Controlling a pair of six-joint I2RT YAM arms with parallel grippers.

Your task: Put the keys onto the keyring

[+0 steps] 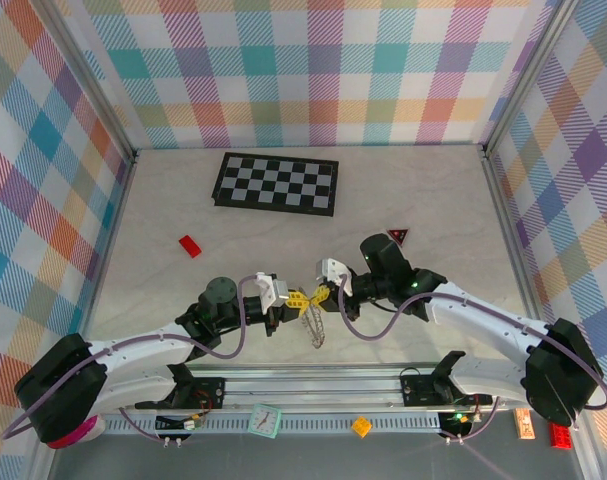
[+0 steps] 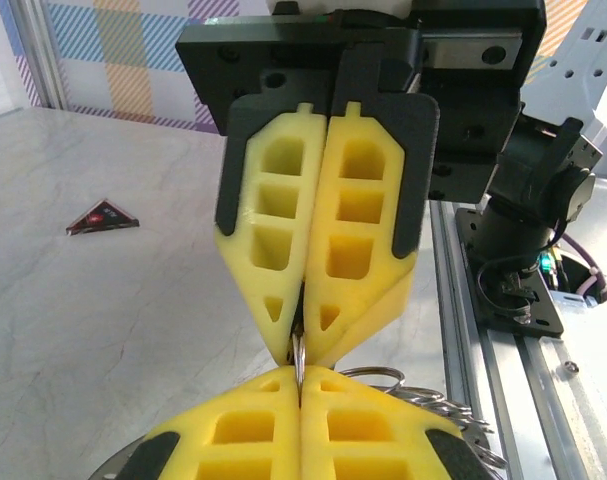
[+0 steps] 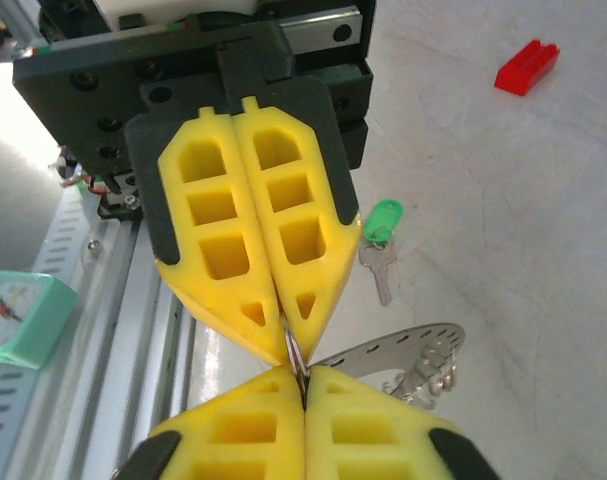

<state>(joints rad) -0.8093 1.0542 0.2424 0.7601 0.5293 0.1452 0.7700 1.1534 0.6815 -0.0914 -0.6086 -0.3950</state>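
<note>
- Left gripper (image 2: 299, 375) – fingers pressed together, tips nipping a thin wire loop at the rim of the keyring (image 3: 408, 343). You find it at centre table in the top view, tip to tip with its partner.
- Right gripper (image 3: 303, 373) – likewise closed, pinching the same bit of wire from the opposite side; the two pairs of yellow fingertips almost touch.
- Keyring – flat grey arc running out sideways from the pinch point, its wire loops bunched along the rim. Whether the far edge rests on the table (image 1: 163, 200) cannot be told.
- Green-headed key (image 3: 382, 222) – lying flat on the table, silver blade pointing toward your right wrist camera, near the keyring but apart from it.
- Red triangle (image 2: 103, 216) – on the table, well apart.
- Red brick (image 3: 528, 67) – far side, well apart.
- Checkerboard (image 1: 276, 183) – flat at the back.
</note>
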